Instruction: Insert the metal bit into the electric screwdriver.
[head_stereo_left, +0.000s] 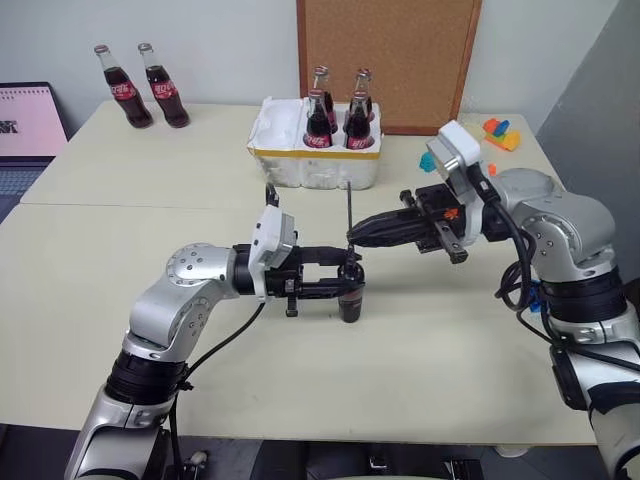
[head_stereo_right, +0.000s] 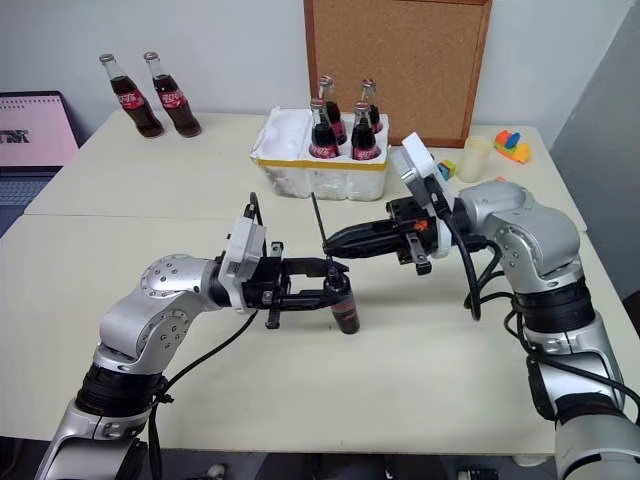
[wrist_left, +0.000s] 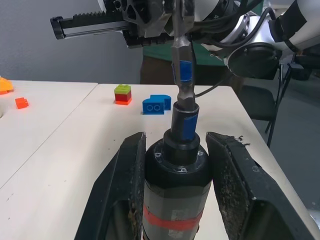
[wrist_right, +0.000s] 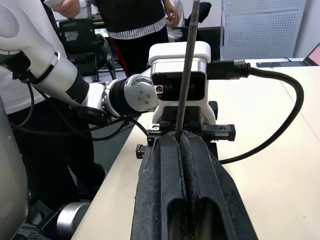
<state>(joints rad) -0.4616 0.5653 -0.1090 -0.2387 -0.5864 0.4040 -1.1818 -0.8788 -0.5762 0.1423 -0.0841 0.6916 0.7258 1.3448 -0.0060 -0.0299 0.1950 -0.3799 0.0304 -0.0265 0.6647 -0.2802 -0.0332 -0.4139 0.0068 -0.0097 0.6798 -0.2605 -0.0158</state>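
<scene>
Your left gripper clamps the electric screwdriver between its two fingers, holding it upright just over the table with its socket end up. Your right gripper is pinched fully shut on the metal bit, which stands vertical right above the tool. In the left wrist view the bit's lower end sits at or just inside the collar, though how deep it goes is hard to judge. The main risk here is misalignment. The bit is a thin, smooth steel rod held only by narrow fingertips, so a slight tilt could jam it against the collar rim or make it pivot in the pinch. Pushing down off-axis could also twist the smooth, round black barrel, with its red band, inside the left fingers. Let go too early and the needle-like bit may tip out and roll away across the table.
</scene>
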